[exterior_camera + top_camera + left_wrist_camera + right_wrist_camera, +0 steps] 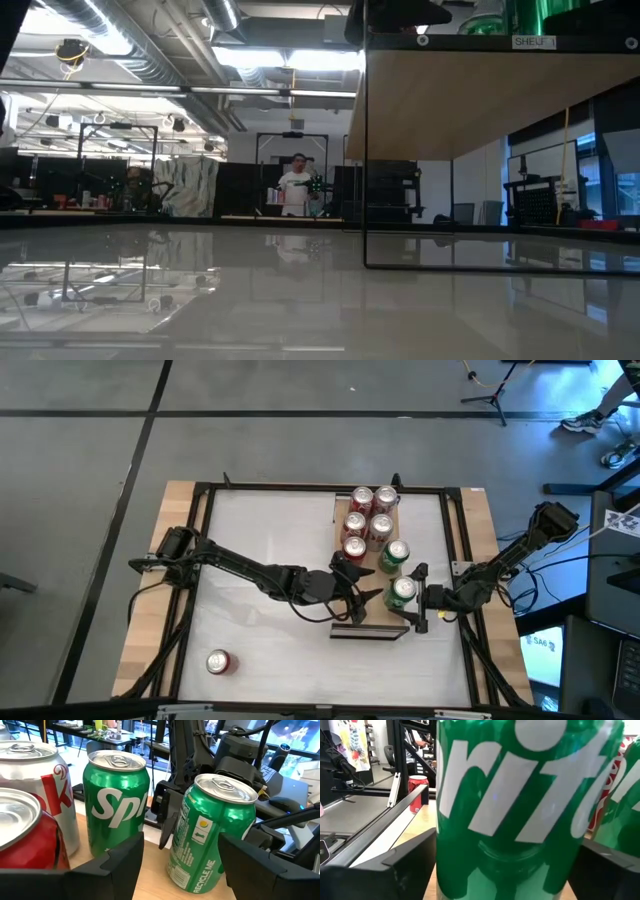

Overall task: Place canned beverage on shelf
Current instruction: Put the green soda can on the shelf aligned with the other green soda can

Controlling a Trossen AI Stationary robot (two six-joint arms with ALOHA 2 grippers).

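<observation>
You are in the release step: the green can is standing upright on the shelf, a light-wood board with visible grain, near its front end and just in front of another green can. Your right gripper is straddling it with fingers spreading wide, apparently letting go. Your left gripper is waiting just beside it on the shelf, fingers partly open and empty. Next you would be backing the right arm straight out toward the bench's right edge without nudging the smooth, glossy aluminium cylinder. One red can is standing near the bench's front-left corner.
</observation>
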